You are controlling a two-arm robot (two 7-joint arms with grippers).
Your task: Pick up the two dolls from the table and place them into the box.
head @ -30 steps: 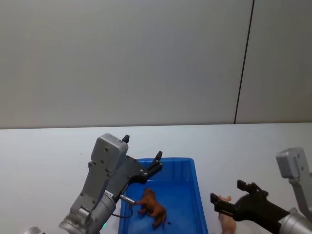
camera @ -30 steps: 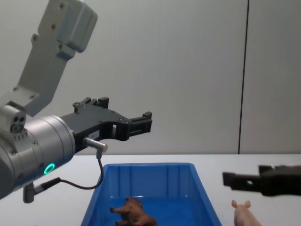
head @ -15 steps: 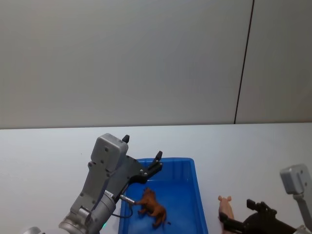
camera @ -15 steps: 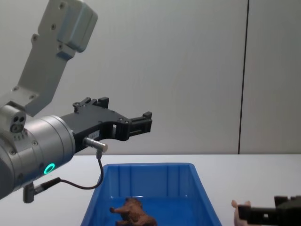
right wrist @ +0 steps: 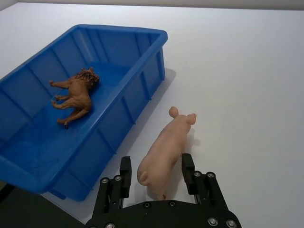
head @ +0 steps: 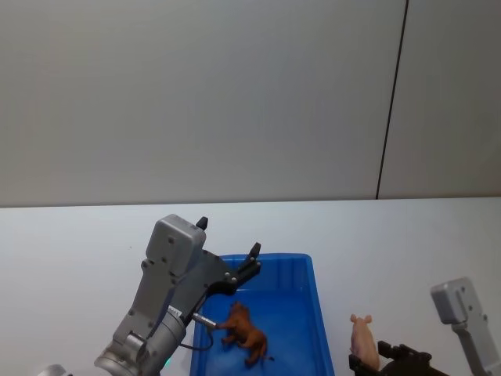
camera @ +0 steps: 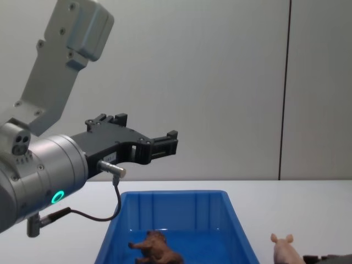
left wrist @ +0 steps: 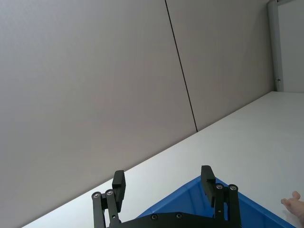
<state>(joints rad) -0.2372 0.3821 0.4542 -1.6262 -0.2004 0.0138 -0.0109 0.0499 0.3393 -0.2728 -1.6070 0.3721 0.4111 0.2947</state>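
Beside box (head: 286, 258), pig (head: 362, 337) parallel, head away

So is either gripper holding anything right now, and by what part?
Nothing is held. The right gripper is open astride the pig, at its rear; the left gripper is open above the box.

Left arm (head: 168, 290) raised and bent, grey wrist housing angled forward, left pincer (left wrist: 162, 173) held high, its two black fingers spread wide, right arm (head: 466, 313) low at the near right, right pincer (right wrist: 156, 161) down low, fingers parted
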